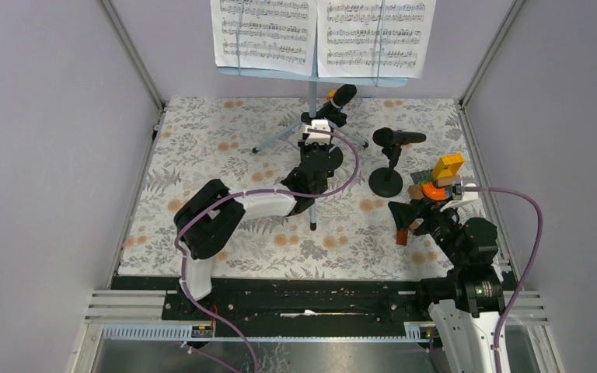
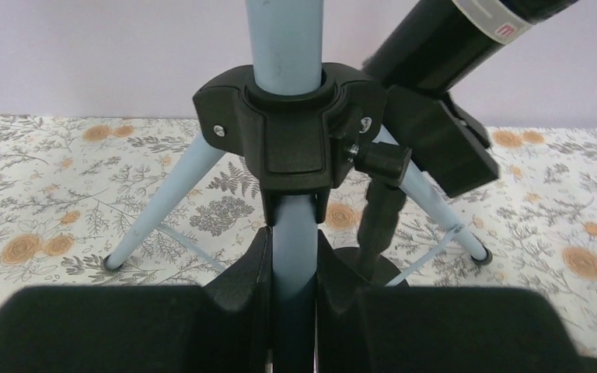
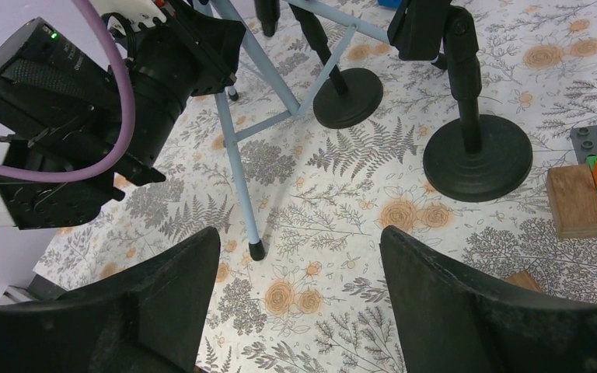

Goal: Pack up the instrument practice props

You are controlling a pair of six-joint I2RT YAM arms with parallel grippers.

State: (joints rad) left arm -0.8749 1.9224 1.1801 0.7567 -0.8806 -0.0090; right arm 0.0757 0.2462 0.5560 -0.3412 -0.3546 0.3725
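Lab test cell: grey walls (image 1: 47, 155), alu rails (image 1: 124, 305), floral mat (image 1: 202, 148).

**Posture of the two arms**

The left arm (image 1: 225, 211) rose from its base, folded at the elbow, and stretched its forearm toward the far side of the table. The left gripper (image 2: 292, 252) was closed, with both fingers (image 2: 250, 268) pressed against a tripod leg (image 2: 293, 221). The right arm (image 1: 470, 245) leaned forward and leftward. The right gripper (image 3: 299, 241) pointed nearly level, its fingers spread wide apart.
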